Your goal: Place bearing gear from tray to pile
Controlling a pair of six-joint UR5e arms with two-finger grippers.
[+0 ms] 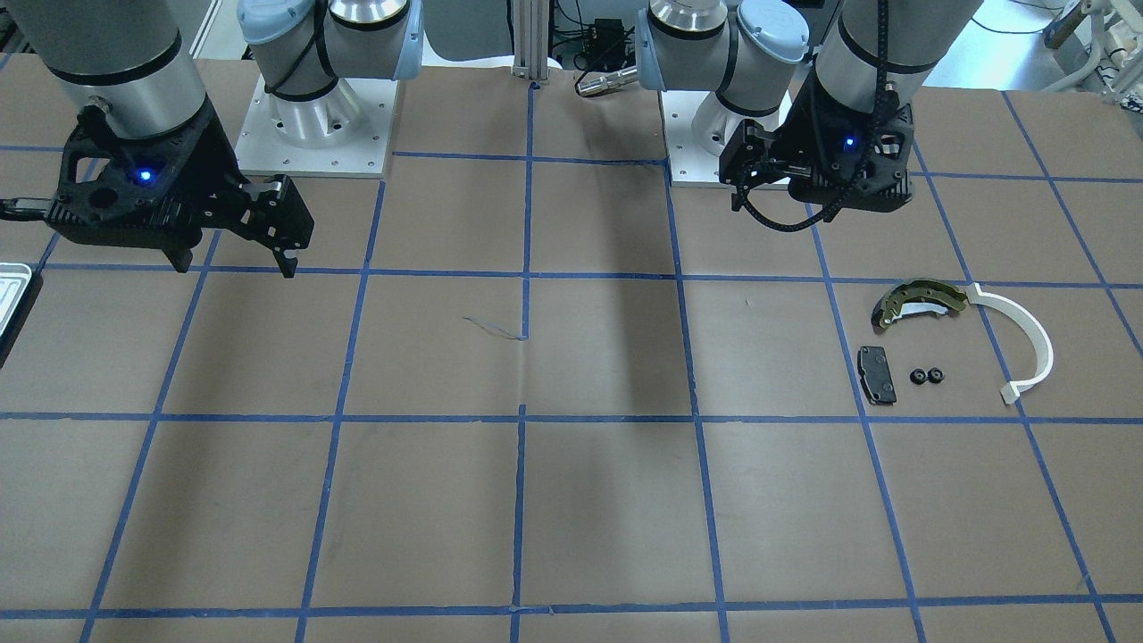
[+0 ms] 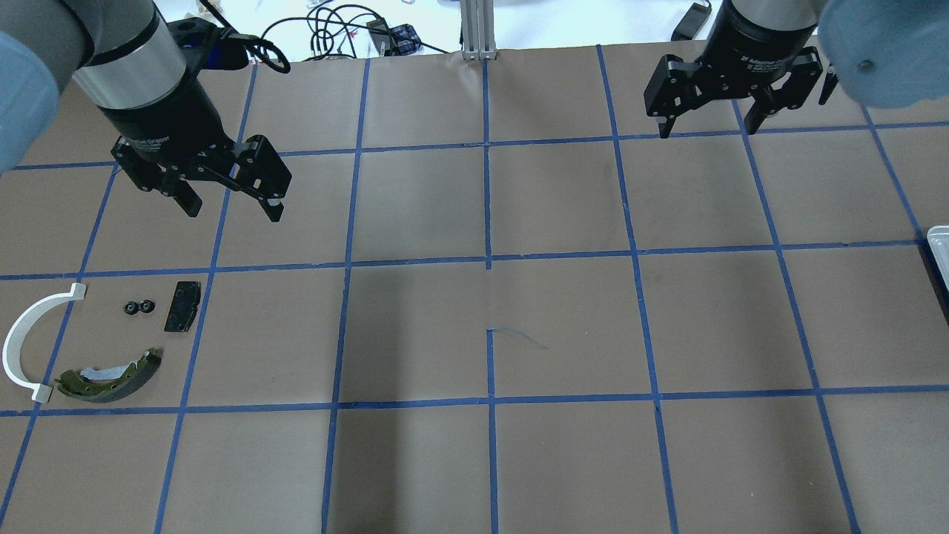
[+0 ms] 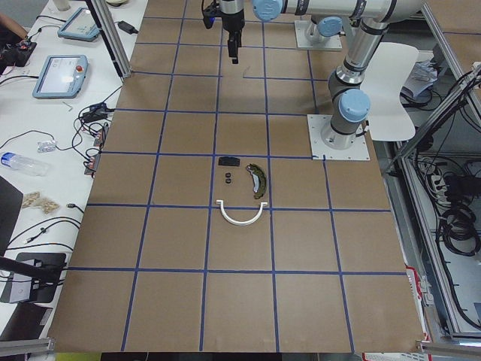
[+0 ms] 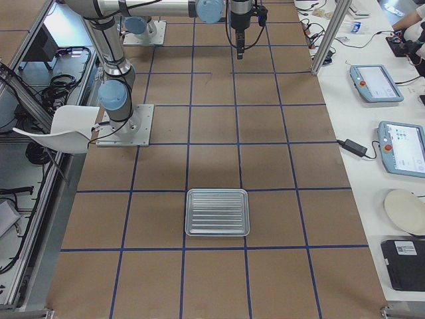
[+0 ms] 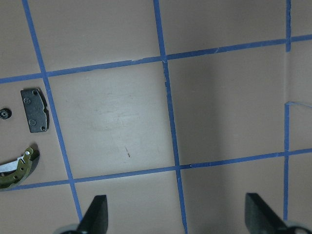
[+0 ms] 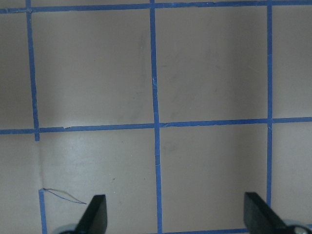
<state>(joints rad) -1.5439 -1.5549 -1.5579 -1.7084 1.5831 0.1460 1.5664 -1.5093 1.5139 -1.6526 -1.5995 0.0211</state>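
Observation:
Two small black bearing gears lie side by side in the pile, between the black pad and the white arc strip, with the olive brake shoe nearer me. My left gripper hangs open and empty above the table, to the right of the pile. At the far right my right gripper is open and empty too. The tray sits at the table's right end, and its ridged inside holds nothing. Only an edge of the tray shows overhead.
Brown paper with a blue tape grid covers the table. The arm bases stand on the robot's side. Cables and a metal post lie past the far edge. Tablets, bottles and other gear sit on the side benches.

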